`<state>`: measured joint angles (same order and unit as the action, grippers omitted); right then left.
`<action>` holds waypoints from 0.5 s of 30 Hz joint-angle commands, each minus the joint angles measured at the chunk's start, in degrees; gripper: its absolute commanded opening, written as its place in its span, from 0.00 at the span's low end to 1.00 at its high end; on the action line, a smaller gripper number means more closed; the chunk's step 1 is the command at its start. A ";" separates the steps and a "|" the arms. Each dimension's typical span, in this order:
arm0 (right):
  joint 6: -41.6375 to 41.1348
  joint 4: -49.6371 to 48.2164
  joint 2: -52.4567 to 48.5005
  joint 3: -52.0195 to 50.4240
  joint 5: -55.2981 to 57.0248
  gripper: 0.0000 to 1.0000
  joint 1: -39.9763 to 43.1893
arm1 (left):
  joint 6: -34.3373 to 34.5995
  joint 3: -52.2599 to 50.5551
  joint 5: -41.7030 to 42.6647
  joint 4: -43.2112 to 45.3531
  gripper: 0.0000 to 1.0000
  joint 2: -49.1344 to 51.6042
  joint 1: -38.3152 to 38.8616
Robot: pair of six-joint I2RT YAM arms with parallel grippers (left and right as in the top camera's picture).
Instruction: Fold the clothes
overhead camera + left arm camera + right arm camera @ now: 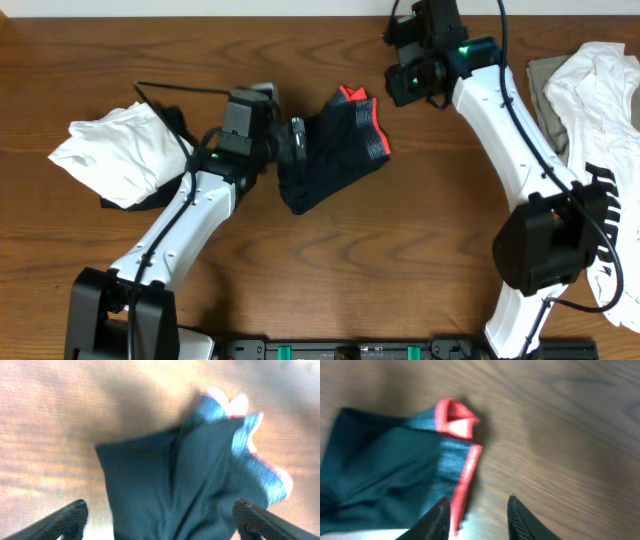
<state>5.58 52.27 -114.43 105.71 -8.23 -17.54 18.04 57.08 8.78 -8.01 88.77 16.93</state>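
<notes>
Left gripper [160,506] spread wide, holding nothing | crumpled black fabric pants with red-and-grey waistband [332,150] right below it | right gripper [479,504] parted, empty, near the waistband end.

You are looking at a robotics test bench, most likely in a lab. The left arm [190,215] and right arm [510,130], white-shelled with black joints, rise beside a black rail [340,350] with green connectors at the near edge of a plain wood-grain table [330,290] — a green light [463,49] glows on the right one.
</notes>
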 commanded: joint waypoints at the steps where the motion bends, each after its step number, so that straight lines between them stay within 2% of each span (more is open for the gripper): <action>1: -1.29 1.55 -2.99 -1.01 -4.15 0.27 -1.57 | -1.88 0.07 -1.92 1.75 0.78 2.60 -0.24; 3: -1.27 1.57 -3.98 -1.62 -7.08 0.25 -2.01 | -2.49 0.07 -1.70 2.40 0.65 4.48 -0.24; 5: -1.27 1.51 -4.94 -2.38 -8.33 0.25 -2.54 | -3.17 0.07 -1.03 2.64 0.58 6.45 -0.24; 9: -1.29 1.18 -6.99 -3.67 -8.37 0.25 -3.17 | -4.11 0.07 3.02 4.33 0.55 10.19 -0.24; 15: -1.31 1.31 -10.25 -4.17 -9.01 0.25 -3.67 | -7.19 0.07 3.21 7.10 0.56 13.70 -0.24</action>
<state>4.93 53.41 -123.24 102.04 -15.70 -20.49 13.98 57.04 11.11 -1.85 101.23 16.93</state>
